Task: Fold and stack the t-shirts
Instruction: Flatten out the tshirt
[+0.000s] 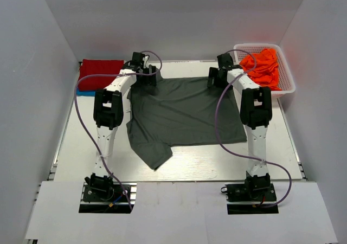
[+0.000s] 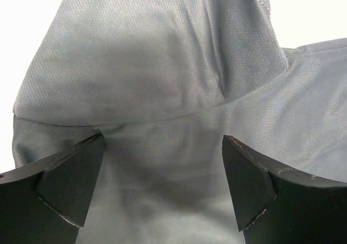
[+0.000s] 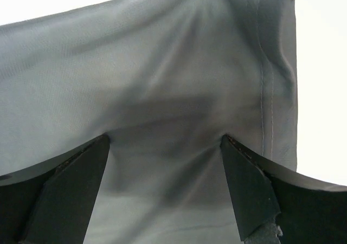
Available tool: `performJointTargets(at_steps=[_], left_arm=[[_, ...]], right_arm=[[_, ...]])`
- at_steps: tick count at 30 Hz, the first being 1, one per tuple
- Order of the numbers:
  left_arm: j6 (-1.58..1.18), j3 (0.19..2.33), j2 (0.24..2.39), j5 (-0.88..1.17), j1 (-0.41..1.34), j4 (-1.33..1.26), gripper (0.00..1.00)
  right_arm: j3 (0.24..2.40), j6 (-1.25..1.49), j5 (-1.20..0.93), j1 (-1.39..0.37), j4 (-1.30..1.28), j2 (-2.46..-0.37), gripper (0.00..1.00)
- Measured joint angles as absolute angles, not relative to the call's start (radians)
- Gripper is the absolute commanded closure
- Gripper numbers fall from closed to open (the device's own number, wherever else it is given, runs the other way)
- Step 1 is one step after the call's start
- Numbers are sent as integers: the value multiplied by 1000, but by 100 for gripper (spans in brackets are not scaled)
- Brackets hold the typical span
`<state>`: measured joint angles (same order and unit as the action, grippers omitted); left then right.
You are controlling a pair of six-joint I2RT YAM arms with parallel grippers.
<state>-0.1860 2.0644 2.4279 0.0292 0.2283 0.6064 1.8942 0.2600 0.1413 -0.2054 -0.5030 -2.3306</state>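
Note:
A large dark charcoal-grey t-shirt (image 1: 184, 114) lies spread flat on the table, one sleeve pointing toward the near edge. My left gripper (image 1: 149, 76) is at the shirt's far left corner and my right gripper (image 1: 216, 77) at its far right corner. In the left wrist view the gripper (image 2: 162, 141) is open, its fingertips (image 2: 70, 184) resting on the grey cloth (image 2: 162, 65). In the right wrist view the gripper (image 3: 165, 138) is open too, its fingertips (image 3: 249, 184) pressing into the cloth (image 3: 162, 65) near a hem seam. A folded red shirt (image 1: 100, 70) lies on a blue one (image 1: 84, 92) at the far left.
A white lattice basket (image 1: 287, 84) at the far right holds bright orange shirts (image 1: 263, 65). The white table (image 1: 179, 165) shows bare in front of the grey shirt. White walls stand on three sides.

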Motion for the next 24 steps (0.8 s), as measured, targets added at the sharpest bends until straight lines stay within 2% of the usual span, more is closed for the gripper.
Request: performJointTargets(at_steps=[5, 8, 19, 24], left_arm=[[-152, 2211, 2525, 64, 213, 578, 0], [-129, 2262, 2561, 80, 204, 552, 0], [-105, 2315, 2526, 131, 197, 525, 0], [-170, 2103, 2248, 102, 202, 520, 0]], right_arm=[[2185, 324, 176, -191, -569, -2501, 10], [2260, 390, 175, -171, -567, -2544, 10], [2130, 264, 95, -197, -492, -2428, 10], [1913, 242, 108, -269, -456, -2128, 10]])
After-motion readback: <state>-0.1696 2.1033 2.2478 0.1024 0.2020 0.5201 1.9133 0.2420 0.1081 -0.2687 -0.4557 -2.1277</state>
